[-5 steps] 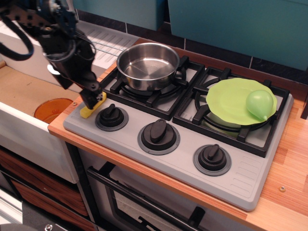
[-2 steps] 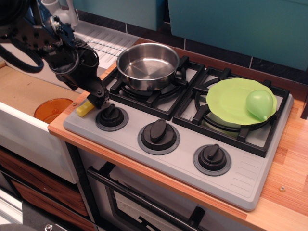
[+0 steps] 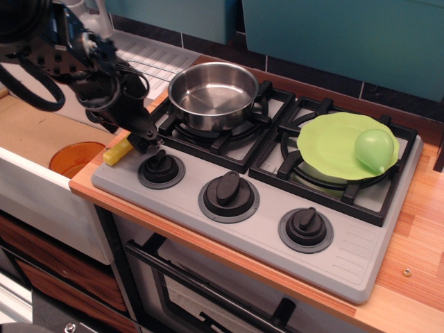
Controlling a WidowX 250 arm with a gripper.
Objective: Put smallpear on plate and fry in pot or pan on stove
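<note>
The yellow fry (image 3: pixel 115 154) lies tilted at the stove's front left corner, over the edge of the wooden counter. My gripper (image 3: pixel 143 143) is low there, its fingers open at the fry's right end, just left of the left knob (image 3: pixel 161 168). The steel pot (image 3: pixel 213 94) stands empty on the left burner. The light-green smallpear (image 3: pixel 374 149) rests on the right side of the lime-green plate (image 3: pixel 333 142), which sits on the right burner of the grey stove (image 3: pixel 347 257).
An orange translucent dish (image 3: pixel 76 158) lies in the sink to the left. A white drying rack (image 3: pixel 149 59) is behind my arm. Two more knobs (image 3: pixel 229 189) line the stove's front. Teal wall panels stand at the back.
My gripper has closed slightly and dropped lower at the fry, and the fry has shifted left and tilted toward the counter edge. Pot, plate and pear have not moved.
</note>
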